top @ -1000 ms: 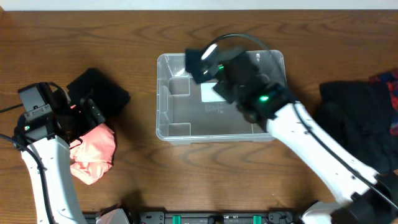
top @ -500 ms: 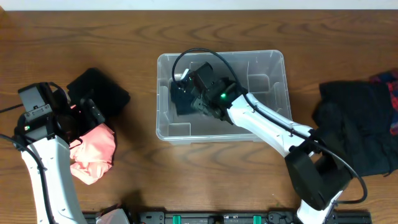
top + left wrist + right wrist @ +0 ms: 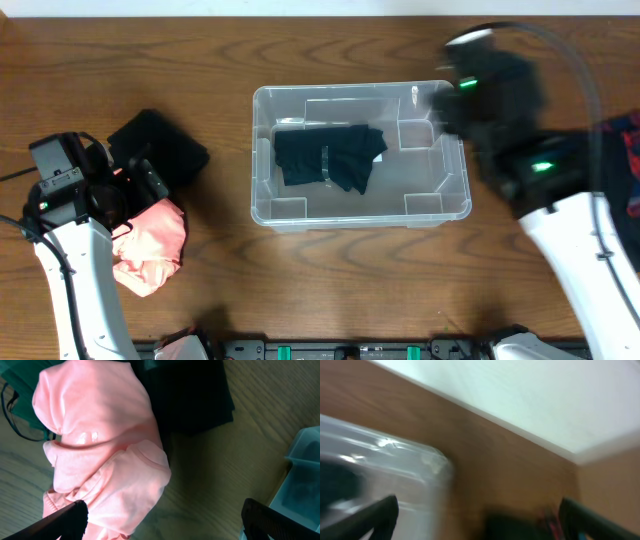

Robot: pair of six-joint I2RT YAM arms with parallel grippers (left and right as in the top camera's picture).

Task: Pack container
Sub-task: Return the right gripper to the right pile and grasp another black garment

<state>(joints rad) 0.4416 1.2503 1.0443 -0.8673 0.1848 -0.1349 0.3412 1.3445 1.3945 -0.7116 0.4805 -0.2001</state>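
The container sits mid-table, long side towards the robot, and it is no longer bare: one dark garment lies flat on its floor, filling the left and middle. The right-hand part of the floor shows clear plastic, so there is room to spare.

So one item is in, and by the look of it plenty is left. On the container's left, out on the wooden table, a pink garment lies crumpled with a black garment just beyond it, the two touching. On the far right a dark pile with a flash of red and blue pattern waits at the table's edge.

The left gripper hangs over the pink garment, fingers spread wide with nothing between them. The wrist view looks straight down on the pink folds, the container's corner well off to the side.

The right gripper is up beyond the container's far right corner, its arm blurred from overhead. Its wrist view shows the fingers wide apart and empty, with the clear rim on one side and the dark pile below.

My call: early days, with the next piece probably from the right-hand pile and pink still waiting.
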